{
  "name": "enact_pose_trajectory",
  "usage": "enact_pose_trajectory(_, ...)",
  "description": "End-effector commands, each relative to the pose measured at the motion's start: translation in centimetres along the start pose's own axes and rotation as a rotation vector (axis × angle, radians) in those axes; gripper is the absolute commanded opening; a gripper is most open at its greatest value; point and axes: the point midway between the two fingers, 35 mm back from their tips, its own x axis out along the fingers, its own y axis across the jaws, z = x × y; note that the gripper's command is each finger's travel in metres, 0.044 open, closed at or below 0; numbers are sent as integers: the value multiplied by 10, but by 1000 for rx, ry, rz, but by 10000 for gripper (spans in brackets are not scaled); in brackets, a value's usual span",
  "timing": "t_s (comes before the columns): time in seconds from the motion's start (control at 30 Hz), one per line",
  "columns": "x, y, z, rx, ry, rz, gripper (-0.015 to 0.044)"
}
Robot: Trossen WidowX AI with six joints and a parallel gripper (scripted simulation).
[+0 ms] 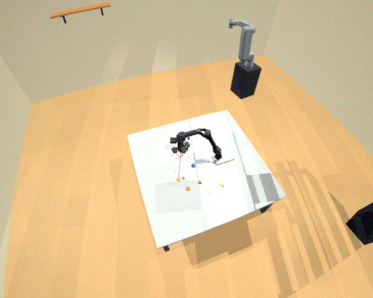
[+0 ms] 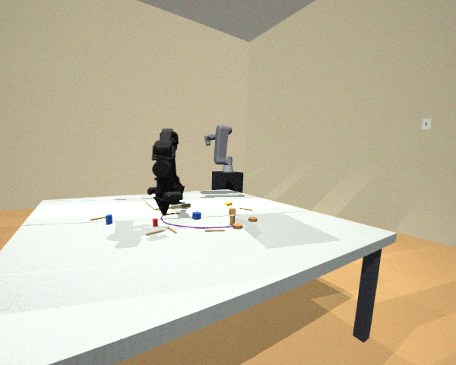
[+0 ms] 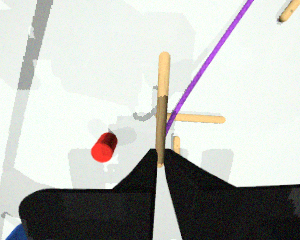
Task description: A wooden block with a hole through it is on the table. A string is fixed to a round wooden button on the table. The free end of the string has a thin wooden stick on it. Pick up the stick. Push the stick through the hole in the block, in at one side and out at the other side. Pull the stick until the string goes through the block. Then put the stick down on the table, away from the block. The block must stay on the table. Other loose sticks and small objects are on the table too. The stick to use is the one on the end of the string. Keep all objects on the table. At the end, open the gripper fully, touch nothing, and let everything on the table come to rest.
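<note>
My gripper (image 1: 181, 153) (image 2: 164, 214) (image 3: 159, 154) points down just above the table and is shut on a thin wooden stick (image 2: 174, 213) (image 3: 163, 75). In the wrist view the stick extends forward from the fingertips. The purple string (image 1: 179, 166) (image 2: 198, 227) (image 3: 208, 62) runs from near the fingertips to a round wooden button (image 1: 178, 179) (image 2: 237, 226). Two small wooden blocks stand near it: a narrow one (image 1: 183, 177) (image 2: 232, 220) beside the button and another (image 1: 199, 181) (image 2: 232, 211) farther off. No hole is visible in either at this size.
A red cylinder (image 2: 154, 222) (image 3: 104, 149) stands near the fingers. Loose sticks lie close by, one (image 2: 155, 232) and another (image 2: 172, 230). Also on the table are a blue block (image 1: 193, 165) (image 2: 197, 215), another blue piece (image 2: 109, 219), a yellow piece (image 1: 222, 184) (image 2: 229, 204) and a second wooden disc (image 1: 188, 188) (image 2: 252, 219).
</note>
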Motion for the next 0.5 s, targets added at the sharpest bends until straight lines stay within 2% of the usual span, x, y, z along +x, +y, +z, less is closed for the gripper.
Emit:
enact_pose_trajectory(0.0,3,4,1,-5,4,3,0)
enact_pose_trajectory(0.47,15,15,7,-5,2,4,0)
